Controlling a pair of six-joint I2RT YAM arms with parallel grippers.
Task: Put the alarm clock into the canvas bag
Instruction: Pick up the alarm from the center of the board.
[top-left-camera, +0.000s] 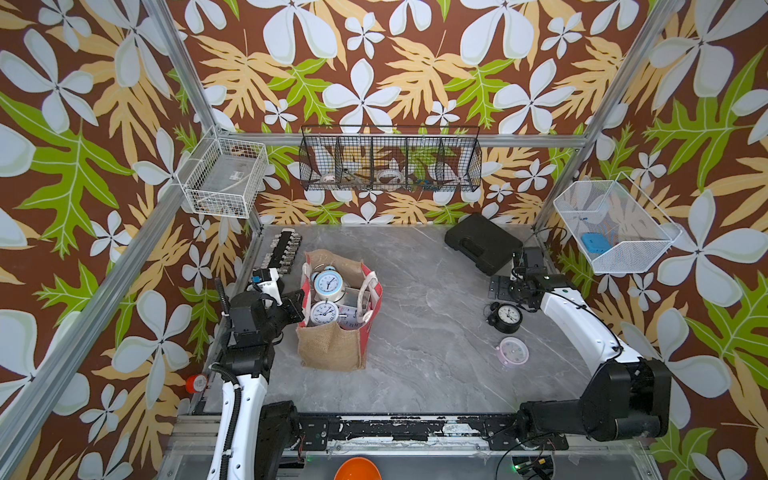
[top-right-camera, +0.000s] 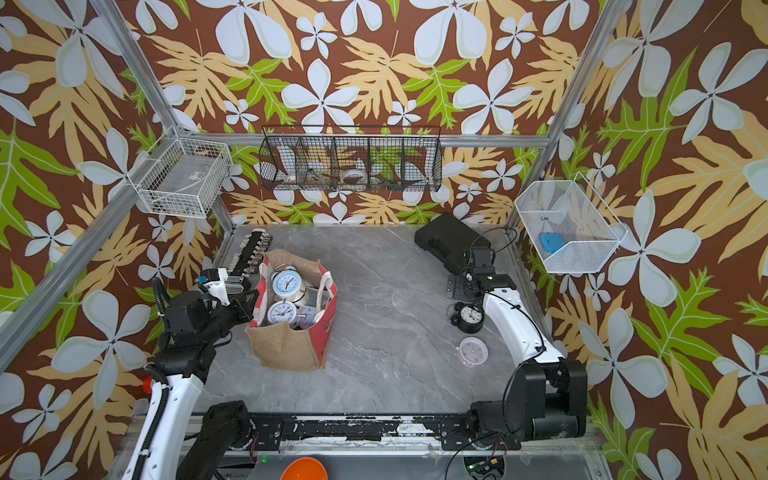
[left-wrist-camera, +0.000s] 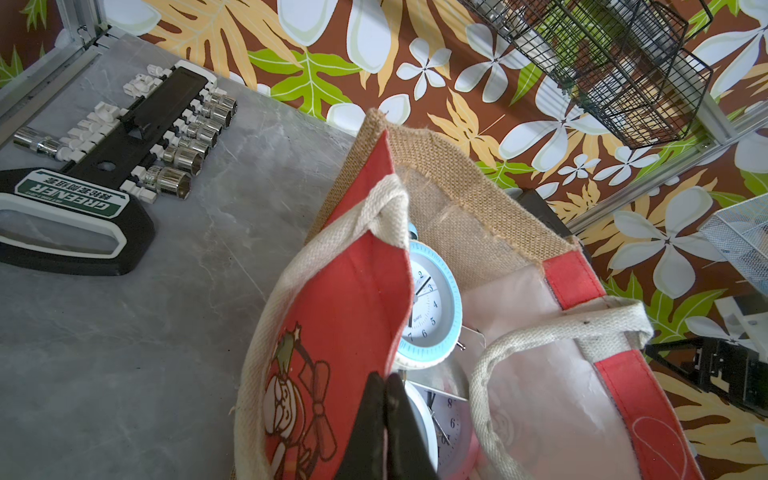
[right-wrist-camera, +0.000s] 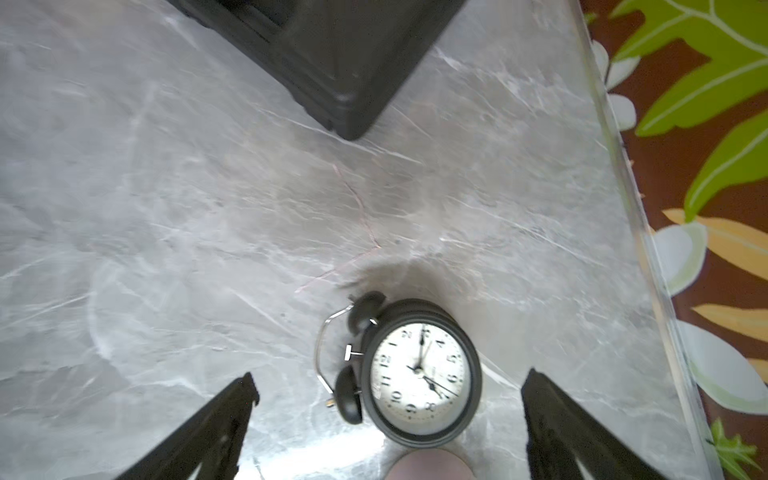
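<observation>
The canvas bag (top-left-camera: 330, 349) is seen standing on the grey table (top-left-camera: 419, 365) in both top views, and a blue-rimmed clock and a white one are kept inside it. Its red side is pinched at the rim by the left gripper (left-wrist-camera: 386, 399), whose jaws are pressed together on the cloth. The black alarm clock (top-left-camera: 508, 318) is found on the table at 3 o'clock from the bag, well apart. The right gripper (right-wrist-camera: 390, 376) is held above it, with the jaws spread wide on both sides. A pink clock (top-left-camera: 513, 351) is laid flat at 6 o'clock from the black one.

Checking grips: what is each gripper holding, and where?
The left gripper pinches the bag by its red panel's top edge; the right gripper is open above the black clock, holding nothing.
</observation>
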